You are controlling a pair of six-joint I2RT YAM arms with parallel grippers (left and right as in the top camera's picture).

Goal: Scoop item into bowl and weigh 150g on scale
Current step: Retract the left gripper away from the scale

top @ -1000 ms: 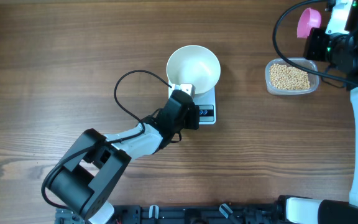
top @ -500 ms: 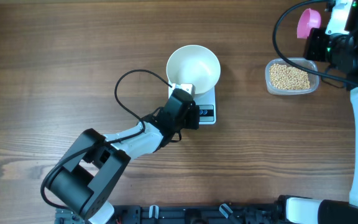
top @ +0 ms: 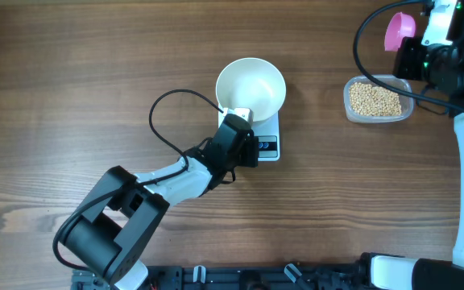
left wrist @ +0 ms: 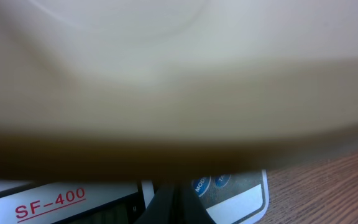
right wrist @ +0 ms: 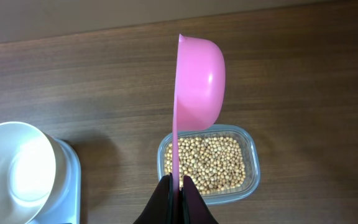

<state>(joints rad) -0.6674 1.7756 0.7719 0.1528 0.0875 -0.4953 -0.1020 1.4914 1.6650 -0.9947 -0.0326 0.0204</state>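
A white bowl (top: 250, 87) sits on a small white scale (top: 271, 129) mid-table. The left gripper (left wrist: 174, 202), fingers pressed together, is at the scale's front edge by its buttons (contact unclear). The right gripper (right wrist: 176, 193) is clamped on a pink scoop (right wrist: 197, 87) turned on edge. It hangs above tan beans (right wrist: 207, 162) in a clear tub (right wrist: 253, 168), well right of the bowl.

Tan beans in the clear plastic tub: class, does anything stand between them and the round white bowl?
Nothing visible does: only bare wooden table lies between the tan beans and the round white bowl.
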